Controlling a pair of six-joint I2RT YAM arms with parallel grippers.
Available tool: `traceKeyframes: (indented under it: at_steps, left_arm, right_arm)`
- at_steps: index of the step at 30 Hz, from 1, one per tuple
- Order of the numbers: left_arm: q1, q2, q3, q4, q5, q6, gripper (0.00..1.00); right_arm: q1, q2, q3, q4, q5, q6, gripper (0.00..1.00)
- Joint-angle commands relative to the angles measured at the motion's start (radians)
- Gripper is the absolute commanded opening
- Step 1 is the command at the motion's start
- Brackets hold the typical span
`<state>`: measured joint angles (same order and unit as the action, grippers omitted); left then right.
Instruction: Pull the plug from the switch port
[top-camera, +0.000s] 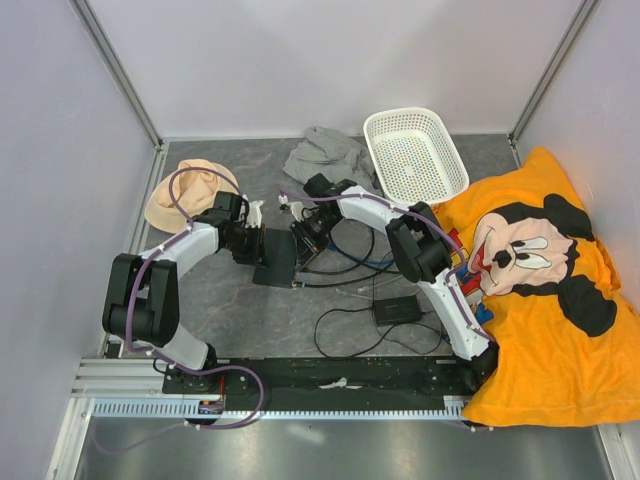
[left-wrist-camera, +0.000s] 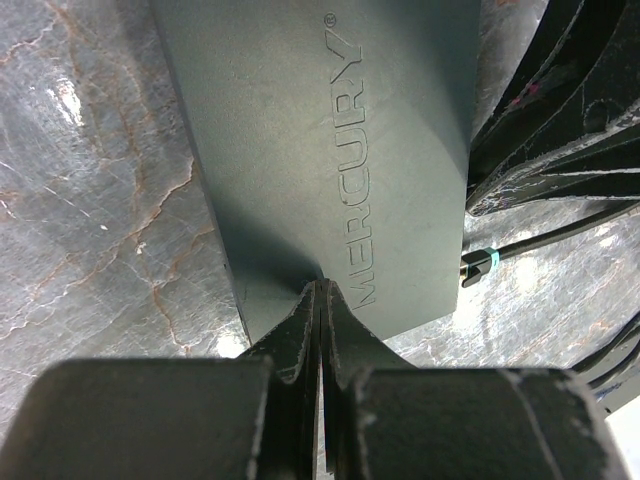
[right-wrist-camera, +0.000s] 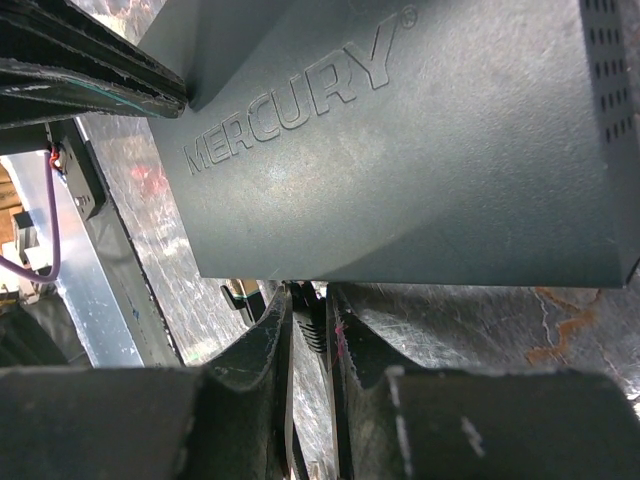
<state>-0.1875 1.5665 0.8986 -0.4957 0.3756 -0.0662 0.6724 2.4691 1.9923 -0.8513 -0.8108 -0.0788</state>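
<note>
Top external – switch: black flat switch lies on the marbled table, between the two grippers
Top external – left side: left gripper sits at the switch's left end
Top external – right side: right gripper sits at its right end, where black and blue cables spread out
Top external – surroundings: power brick near the right arm; white basket, grey cloth and peach hat farther back
Left wrist – pincer: left gripper's fingers are pressed fully together with nothing between them, tips on the switch's MERCURY-lettered top
Right wrist – pincer: right gripper's jaws stand a narrow slit apart, nipping a dark ribbed piece – the plug, as far as it shows
Right wrist – switch port: hidden under the switch's near edge; cannot tell whether the plug is seated
</note>
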Motion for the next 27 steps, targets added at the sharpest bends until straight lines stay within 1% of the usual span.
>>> traceKeyframes:
  at_steps: [1, 20, 27]
  left_arm:
    - [-0.003, 0.024, 0.006, 0.013, -0.046, -0.004, 0.02]
    - [-0.004, 0.026, 0.000, 0.017, -0.041, -0.004, 0.02]
    - [-0.004, 0.030, 0.000, 0.017, -0.038, -0.007, 0.02]
  right_arm:
    - [0.007, 0.064, -0.055, -0.029, 0.295, -0.087, 0.00]
    - [-0.008, 0.057, -0.122, -0.111, 0.374, -0.157, 0.00]
    - [-0.007, 0.044, -0.093, -0.097, 0.366, -0.156, 0.00]
